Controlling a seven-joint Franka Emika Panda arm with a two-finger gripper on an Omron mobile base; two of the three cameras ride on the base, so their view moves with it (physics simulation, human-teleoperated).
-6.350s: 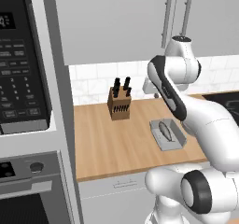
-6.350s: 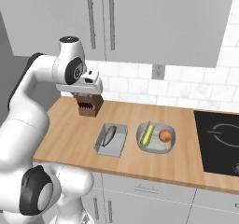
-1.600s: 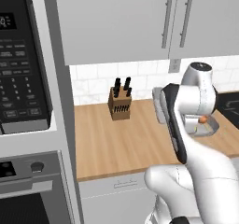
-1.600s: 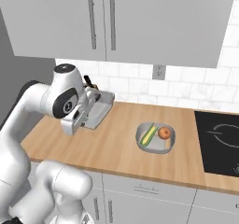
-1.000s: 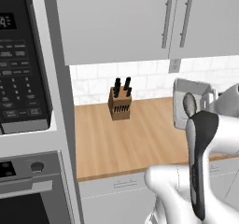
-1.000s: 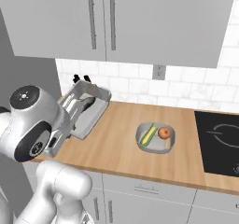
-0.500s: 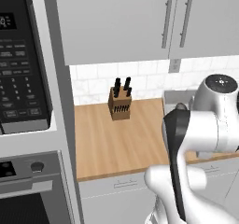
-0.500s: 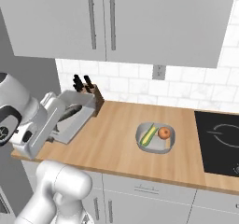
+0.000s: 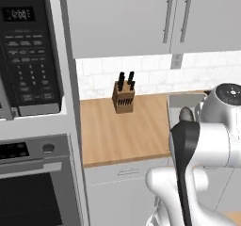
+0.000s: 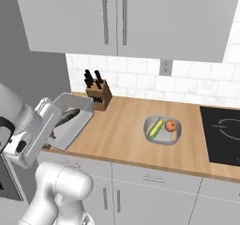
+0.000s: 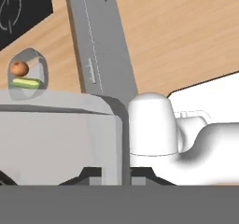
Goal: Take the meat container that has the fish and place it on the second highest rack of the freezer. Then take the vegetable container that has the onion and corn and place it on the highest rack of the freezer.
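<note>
My gripper is shut on the near edge of the meat container, a flat grey tray held tilted over the counter's left front corner. The dark grey fish lies in it. In the left base view the meat container shows behind my arm, and in the hand view its grey wall sits right at the fingertips. The vegetable container rests mid-counter with the yellow corn and the orange onion; the hand view shows it far off. The freezer and its racks are out of view.
A wooden knife block stands at the counter's back by the tiled wall. A black cooktop lies at the right end. A microwave and a built-in oven stand left of the counter. Wall cabinets hang above.
My arm has swung the meat container with the fish left and back toward the base, off the counter's middle to its left front corner. The vegetable container has stayed put.
</note>
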